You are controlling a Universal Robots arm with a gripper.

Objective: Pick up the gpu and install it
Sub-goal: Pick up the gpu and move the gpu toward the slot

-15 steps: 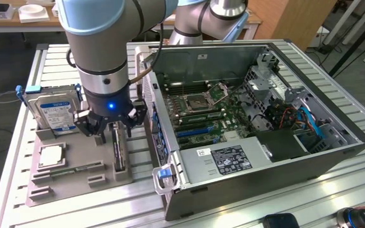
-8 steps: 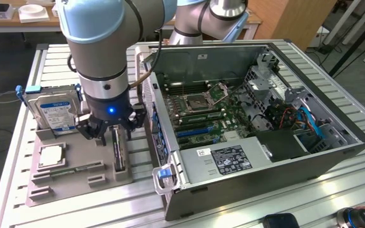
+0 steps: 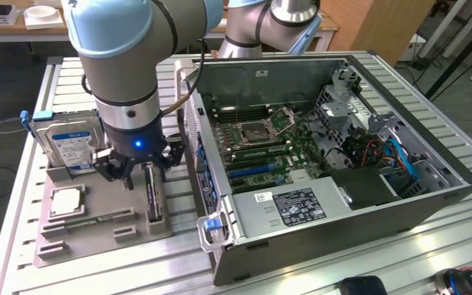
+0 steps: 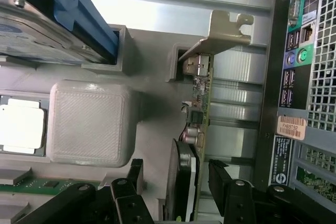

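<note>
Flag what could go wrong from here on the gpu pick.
1. The open tool straddles the gpu, which stands edge-on in the grey holder. One finger faces the fan side, so closing may press on the fan, not the board.
2. Its metal bracket sits at a holder notch; a tilted lift could snag there.
3. The computer case stands close beside the holder; a sideways swing might clip it.
</note>
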